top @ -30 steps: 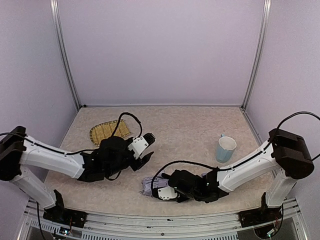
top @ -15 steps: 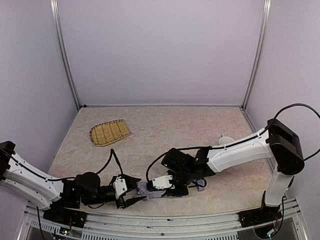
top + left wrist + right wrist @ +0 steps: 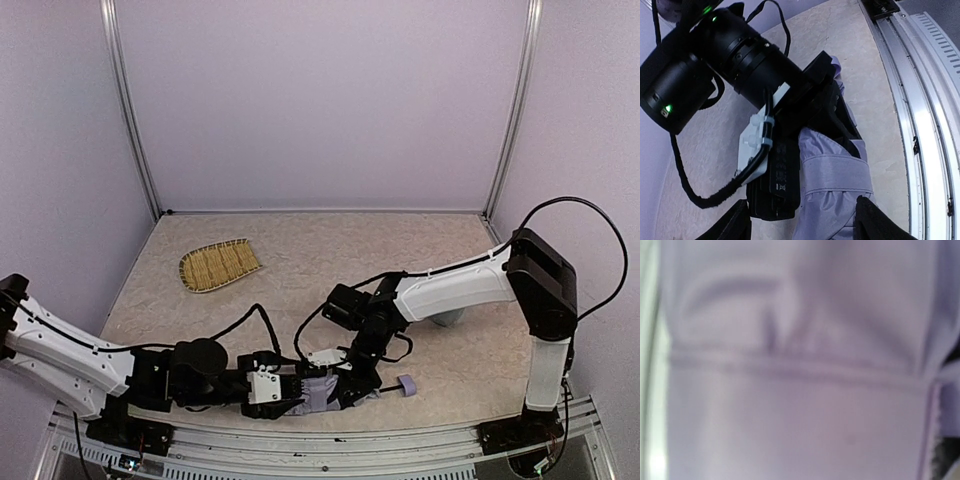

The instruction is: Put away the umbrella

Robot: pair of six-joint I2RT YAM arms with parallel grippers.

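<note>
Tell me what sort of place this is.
Probably a lab test booth: plain walls on aluminium posts, a left arm and right arm mounted by a metal rail, and only props: a tray, a cup and an umbrella.

- A pale lilac back wall (image 3: 320, 100) was seen behind the table, with matching side walls to the left and right.
- A slim aluminium post (image 3: 130, 110) was set at each back corner.
- A beige speckled stone-look tabletop (image 3: 340, 245) was evenly lit.
- A ribbed silver metal rail (image 3: 420, 440) was fixed along its near edge.
</note>
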